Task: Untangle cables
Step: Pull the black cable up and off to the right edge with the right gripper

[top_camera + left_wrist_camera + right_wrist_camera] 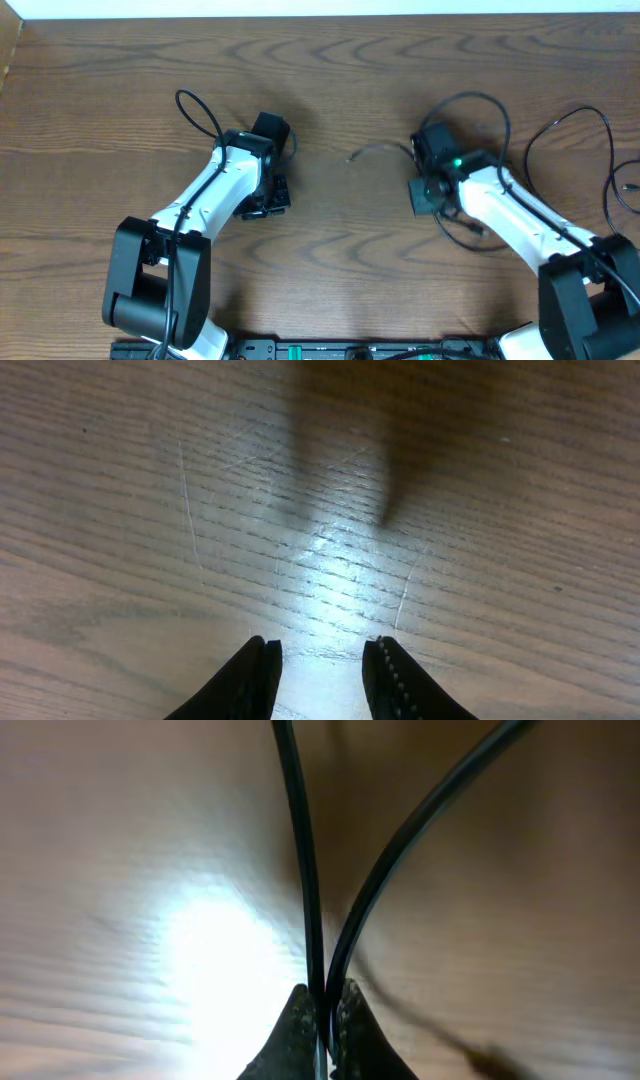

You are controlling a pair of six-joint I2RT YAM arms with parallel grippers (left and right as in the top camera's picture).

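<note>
Overhead looks straight down on the whole bench [340, 100]. Both wrist views sit low, very near its wood, peering past left claw [322, 650] and right claw [322, 990].

In their own wrist views, my left claw [322, 665] and right claw [322, 1010] are cut off at 6 o'clock. The black strands [300, 870] in the right one are sharp and exit at 12 o'clock. Overhead, a cable loop [612, 160] runs off at 3 o'clock. The cord end [358, 155] at centre is too small to tell a plug.
</note>
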